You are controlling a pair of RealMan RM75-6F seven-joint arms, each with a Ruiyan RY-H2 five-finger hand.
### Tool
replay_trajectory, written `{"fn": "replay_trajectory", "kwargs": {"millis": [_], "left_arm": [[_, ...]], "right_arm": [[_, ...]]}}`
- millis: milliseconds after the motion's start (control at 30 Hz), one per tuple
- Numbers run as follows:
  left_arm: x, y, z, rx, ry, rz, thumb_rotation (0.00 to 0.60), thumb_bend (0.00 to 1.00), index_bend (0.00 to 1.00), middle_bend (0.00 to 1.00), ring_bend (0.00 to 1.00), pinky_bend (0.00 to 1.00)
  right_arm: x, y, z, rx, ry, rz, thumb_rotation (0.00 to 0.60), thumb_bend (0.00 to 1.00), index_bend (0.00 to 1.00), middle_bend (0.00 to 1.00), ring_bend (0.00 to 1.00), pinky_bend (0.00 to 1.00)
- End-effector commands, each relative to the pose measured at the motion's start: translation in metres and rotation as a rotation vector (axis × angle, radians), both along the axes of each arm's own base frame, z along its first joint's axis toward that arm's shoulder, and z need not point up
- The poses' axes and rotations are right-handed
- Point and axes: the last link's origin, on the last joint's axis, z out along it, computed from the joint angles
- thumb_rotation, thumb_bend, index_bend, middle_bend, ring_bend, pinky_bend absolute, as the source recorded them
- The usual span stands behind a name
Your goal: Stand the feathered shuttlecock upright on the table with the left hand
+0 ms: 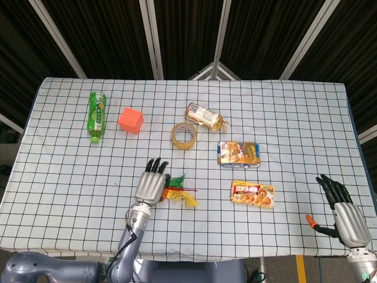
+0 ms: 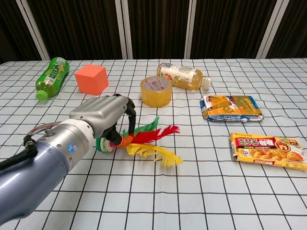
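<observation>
Feathered shuttlecock [image 2: 144, 140]: base gripped in curled fingers [image 2: 125, 106] of left hand [image 2: 103, 115], feathers fanning beyond fingertips; right hand [image 1: 343, 207] open, empty.

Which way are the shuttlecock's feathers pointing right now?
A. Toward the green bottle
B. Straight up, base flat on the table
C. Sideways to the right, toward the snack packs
C: the left hand grips the base of the shuttlecock, whose feathers fan out sideways low over the table, so it is not yet upright.

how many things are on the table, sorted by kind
bottles: 2 (green bottle, amber bottle)
snack packs: 2 (blue pack, yellow pack)
orange cube: 1
tape roll: 1
shuttlecock: 1
total: 7
</observation>
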Motion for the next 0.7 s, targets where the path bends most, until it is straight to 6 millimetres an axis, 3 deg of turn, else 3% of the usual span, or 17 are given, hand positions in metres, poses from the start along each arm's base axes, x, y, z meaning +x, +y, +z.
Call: {"fn": "replay_trajectory", "kwargs": {"millis": [33, 200, 433, 700], "left_arm": [[0.005, 0.001, 0.012, 0.022, -0.071, -0.010, 0.600, 0.67, 0.60, 0.13, 0.00, 0.00], [0.001, -0.004, 0.028, 0.025, -0.122, -0.012, 0.600, 0.67, 0.60, 0.13, 0.00, 0.00], [-0.021, -0.008, 0.056, 0.039, -0.165, 0.011, 0.600, 0.66, 0.60, 0.13, 0.00, 0.00], [-0.043, -0.006, 0.067, 0.038, -0.176, 0.043, 0.600, 0.66, 0.60, 0.13, 0.00, 0.00]], "right_arm": [[0.000, 0.000, 0.000, -0.001, 0.000, -0.001, 0.600, 0.34, 0.00, 0.00, 0.00, 0.00], [0.000, 0.000, 0.001, -0.003, 0.000, -0.002, 0.600, 0.34, 0.00, 0.00, 0.00, 0.00], [0.001, 0.001, 0.000, 0.001, 0.004, 0.000, 0.600, 0.34, 0.00, 0.00, 0.00, 0.00], [0.000, 0.001, -0.001, -0.001, 0.012, -0.001, 0.600, 0.34, 0.00, 0.00, 0.00, 0.00]]}}
